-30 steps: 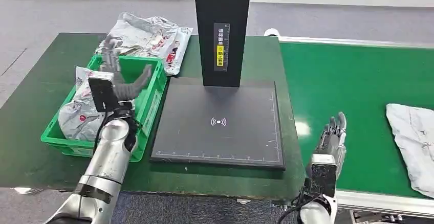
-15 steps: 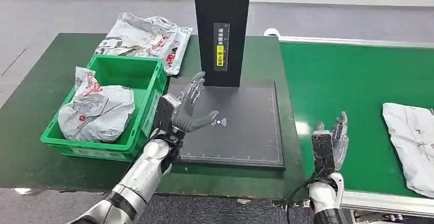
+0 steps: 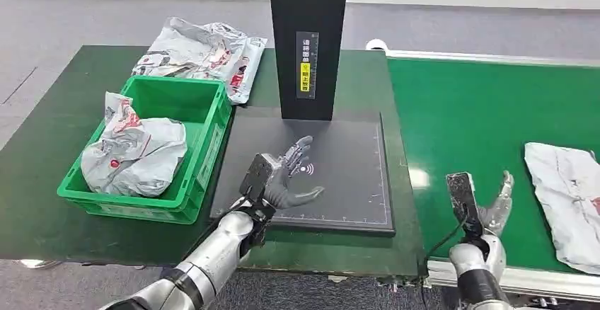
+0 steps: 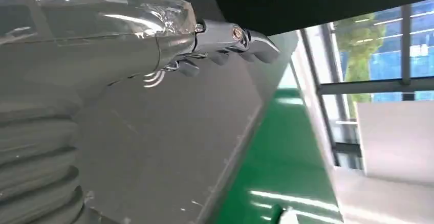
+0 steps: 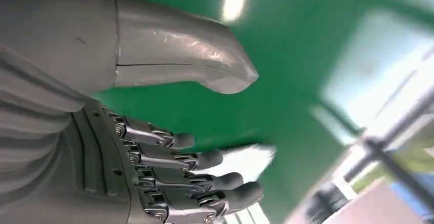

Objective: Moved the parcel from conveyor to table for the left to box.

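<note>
A grey plastic parcel [image 3: 566,200] lies on the green conveyor [image 3: 481,112] at the right edge. My right hand [image 3: 494,207] hovers over the conveyor's near edge, left of that parcel, fingers apart and holding nothing; the right wrist view shows the right hand [image 5: 169,152] with its thumb spread over the green belt. My left hand [image 3: 286,179] is open above the black scanner pad [image 3: 339,147], empty, and the left hand [image 4: 204,45] appears over the dark pad in its wrist view. A green box [image 3: 205,154] on the table holds another grey parcel [image 3: 134,156].
A black scanner post [image 3: 306,41] rises from the back of the pad. More grey parcels [image 3: 202,52] lie piled on the dark green table [image 3: 42,161] behind the box. A white rail edges the conveyor's near side.
My left hand swung from over the green box to above the scanner pad's near part. My right hand shifted right along the conveyor edge, toward the parcel, which drifted slightly left.
</note>
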Motion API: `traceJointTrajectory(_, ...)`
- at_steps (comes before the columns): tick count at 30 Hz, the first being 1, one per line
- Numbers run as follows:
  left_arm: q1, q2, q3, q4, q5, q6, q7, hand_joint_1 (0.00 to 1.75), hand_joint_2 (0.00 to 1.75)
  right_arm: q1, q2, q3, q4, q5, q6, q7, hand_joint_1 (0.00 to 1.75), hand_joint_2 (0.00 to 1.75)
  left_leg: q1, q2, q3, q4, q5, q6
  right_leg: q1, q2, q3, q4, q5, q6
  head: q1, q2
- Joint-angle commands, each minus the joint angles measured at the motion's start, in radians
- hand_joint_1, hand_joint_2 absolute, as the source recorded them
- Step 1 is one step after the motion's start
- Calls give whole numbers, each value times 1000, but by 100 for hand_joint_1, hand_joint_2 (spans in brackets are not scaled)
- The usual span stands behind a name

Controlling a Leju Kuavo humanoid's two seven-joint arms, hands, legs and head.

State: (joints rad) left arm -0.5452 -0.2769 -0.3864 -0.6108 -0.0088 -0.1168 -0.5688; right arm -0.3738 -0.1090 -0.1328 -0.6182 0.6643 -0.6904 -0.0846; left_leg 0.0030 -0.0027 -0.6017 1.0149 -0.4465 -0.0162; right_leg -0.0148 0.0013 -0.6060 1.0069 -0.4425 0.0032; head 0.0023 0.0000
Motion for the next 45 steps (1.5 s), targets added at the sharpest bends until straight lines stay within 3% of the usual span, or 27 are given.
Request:
traceJointTrajectory(1, 5, 55, -5, 71, 28, 19, -10, 0, 175, -135, -102, 4, 302, 197, -8, 230, 0, 175, 0, 3, 4, -2, -1, 0, 0, 3, 3, -2, 0, 0, 0, 0)
traceJointTrajectory(8, 42, 64, 17, 13, 35, 35, -14, 0, 175, -155, -118, 10, 336, 263, -8, 313, 0, 175, 0, 2, 3, -2, -1, 0, 0, 2, 3, -2, 0, 0, 0, 0)
traceJointTrajectory(14, 45, 65, 22, 9, 36, 39, -10, 0, 175, -157, -117, 11, 343, 270, -8, 324, 0, 175, 0, 2, 2, -1, -1, 0, 0, 2, 1, -1, 0, 0, 0, 0)
traceJointTrajectory(24, 105, 82, 68, -69, 42, 62, 4, 0, 175, -185, -131, 68, 381, 412, 45, 500, 0, 175, 0, 4, 3, -2, -1, 0, 0, 3, 2, -1, 0, -1, 0, 0)
traceJointTrajectory(30, 116, 81, 78, -89, 39, 65, 14, 0, 175, -180, -143, 78, 378, 441, 54, 527, 0, 175, 1, 3, 7, -6, 0, 0, 1, 2, 7, -7, 2, -1, 0, 0)
traceJointTrajectory(45, 153, 78, 114, -155, 34, 75, 19, 0, 175, -188, -162, 80, 378, 507, 70, 571, 0, 175, 0, 1, 2, -2, 0, 1, 0, 0, 2, -2, 0, 0, 0, 0)
